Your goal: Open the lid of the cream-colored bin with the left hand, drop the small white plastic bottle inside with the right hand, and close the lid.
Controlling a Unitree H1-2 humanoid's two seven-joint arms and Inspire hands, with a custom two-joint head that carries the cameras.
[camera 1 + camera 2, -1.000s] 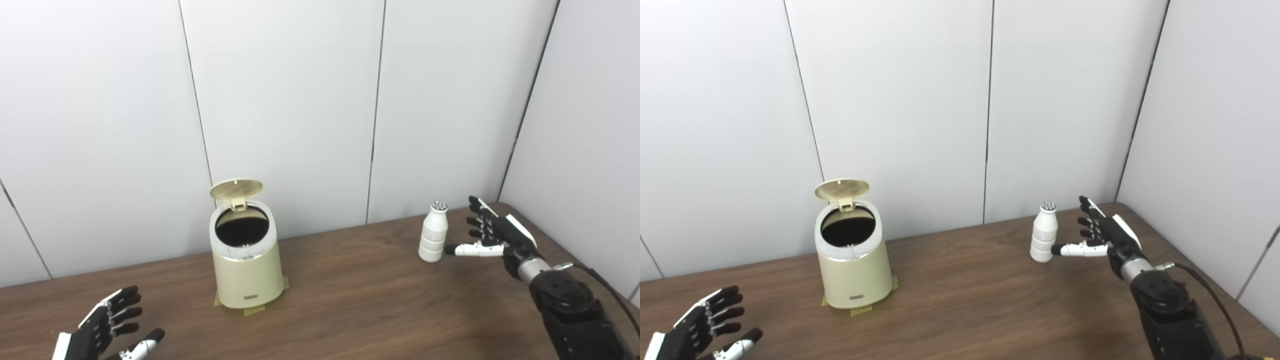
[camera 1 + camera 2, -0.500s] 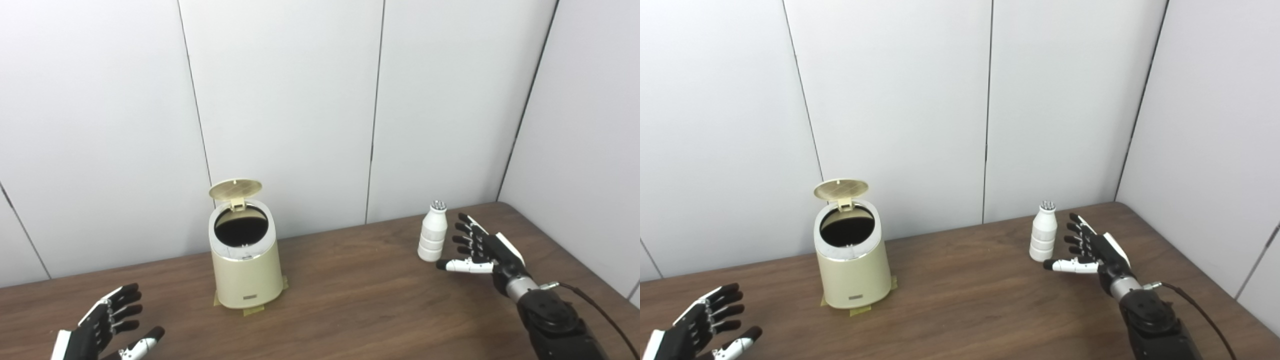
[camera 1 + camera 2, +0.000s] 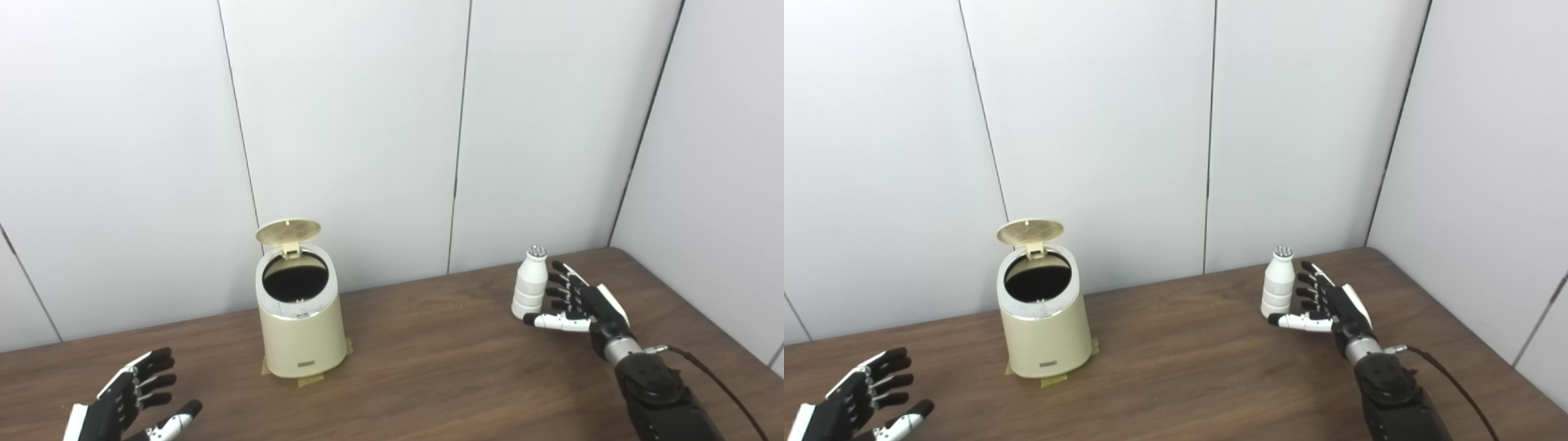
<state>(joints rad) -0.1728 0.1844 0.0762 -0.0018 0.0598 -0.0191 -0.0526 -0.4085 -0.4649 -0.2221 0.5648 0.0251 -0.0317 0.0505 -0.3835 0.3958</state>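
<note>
the lid (image 3: 288, 231) of the cream-colored bin (image 3: 302, 331) stands up at the back and the dark mouth is open, so the first step looks done. the bin sits on the wooden table (image 3: 429, 373), left of the middle, with bits of tape under its base.

the small white plastic bottle (image 3: 530, 283) stands upright on the table, well apart from the bin, on the right side. the right hand (image 3: 579, 303) is just beside it with the fingers spread and the thumb pointing at the foot of the bottle. i cannot tell if a fingertip touches it, but the hand does not hold it.

the left hand (image 3: 131, 398) waits low near the front edge, fingers apart, holding nothing.

what is left, in my judgement: to grasp the bottle, carry it over the opening, drop it in, and close the lid.
</note>
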